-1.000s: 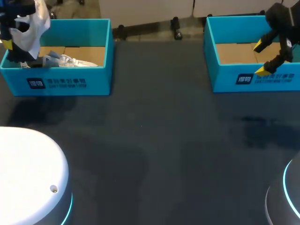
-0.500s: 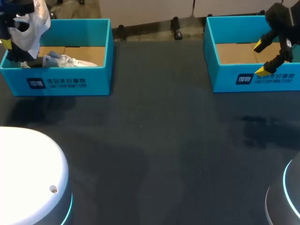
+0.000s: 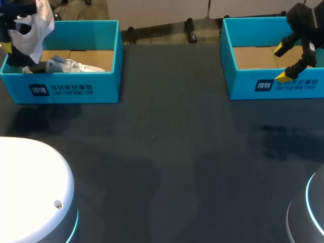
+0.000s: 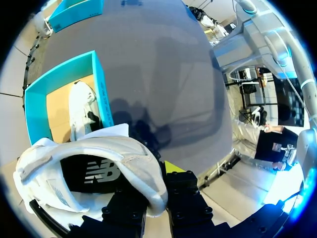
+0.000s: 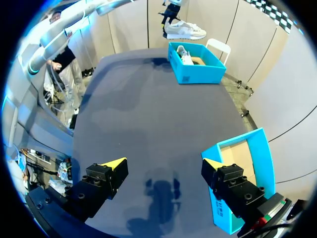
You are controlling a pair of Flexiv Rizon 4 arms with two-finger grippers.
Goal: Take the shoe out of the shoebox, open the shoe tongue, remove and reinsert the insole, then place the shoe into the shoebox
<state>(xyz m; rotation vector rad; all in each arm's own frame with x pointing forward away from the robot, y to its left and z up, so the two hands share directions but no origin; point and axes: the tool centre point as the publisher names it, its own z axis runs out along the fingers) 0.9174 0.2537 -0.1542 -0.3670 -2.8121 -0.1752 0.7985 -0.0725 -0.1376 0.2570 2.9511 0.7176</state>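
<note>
Shoeboxes: numbered two, both open-topped rectangles of teal card with brown cardboard floors and dark print on the near wall; stood well apart along the far side of the bench [image 3: 177,152], the left shoebox [image 3: 76,88] at one end and the right shoebox [image 3: 243,83] at the other.

Shoes: numbered two, both white and soft-looking, with rounded uppers.

Held shoe: hung in the air as the held shoe [image 3: 33,28] above the outer end of the left shoebox, clear of its walls; showed a curved white upper and a black patch in the left wrist view [image 4: 114,153].

Second shoe: lay as the second shoe [image 3: 76,66] inside the left shoebox, stretched along its cardboard floor, white with pale grey parts.

Left pincer: numbered one; as the left pincer [image 4: 158,198], pinched the held shoe by the edge of its upper, black fingers on either side, one yellow tip showing just beside the shoe.

Right pincer: numbered one; as the right pincer [image 3: 282,63], spread wide with nothing between its two black fingers and their wedge-shaped yellow tips; hung above the outer end of the right shoebox, near its front wall.

Bench: numbered one; dark grey, flat and matte.
</note>
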